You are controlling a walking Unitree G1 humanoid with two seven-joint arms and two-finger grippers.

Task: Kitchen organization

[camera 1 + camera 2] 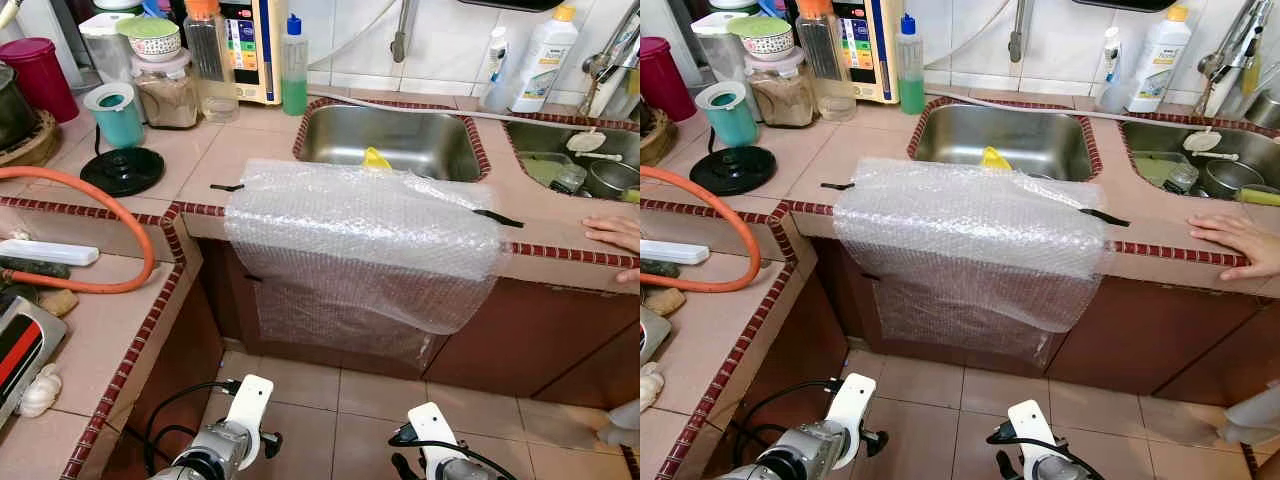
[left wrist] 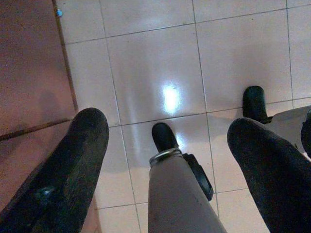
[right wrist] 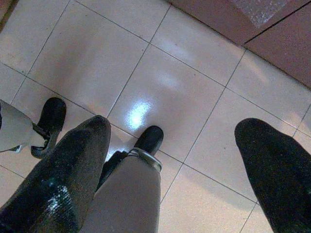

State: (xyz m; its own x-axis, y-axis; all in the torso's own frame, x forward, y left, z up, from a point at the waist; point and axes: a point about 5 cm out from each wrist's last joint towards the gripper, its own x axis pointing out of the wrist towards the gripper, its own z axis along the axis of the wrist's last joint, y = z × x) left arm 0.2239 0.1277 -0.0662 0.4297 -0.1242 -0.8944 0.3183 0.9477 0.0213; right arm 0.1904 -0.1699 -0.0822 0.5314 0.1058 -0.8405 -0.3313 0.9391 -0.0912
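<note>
A sheet of bubble wrap (image 1: 360, 240) is taped over the counter's front edge and hangs down over the cabinet below the steel sink (image 1: 440, 150). A yellow item (image 1: 376, 159) pokes up at the sink's near rim. Both my arms hang low over the floor, well short of the counter. My left gripper (image 2: 167, 126) is open above pale floor tiles with nothing between its fingers. My right gripper (image 3: 177, 127) is likewise open and empty, pointing down at the tiles beside my feet.
A person's hand (image 1: 615, 235) rests on the counter edge at the right. A second sink (image 1: 535, 140) holds dishes. Jars, a teal cup (image 1: 118, 115) and a green soap bottle (image 1: 293, 70) stand at the back left. An orange hose (image 1: 100, 190) loops over the left counter.
</note>
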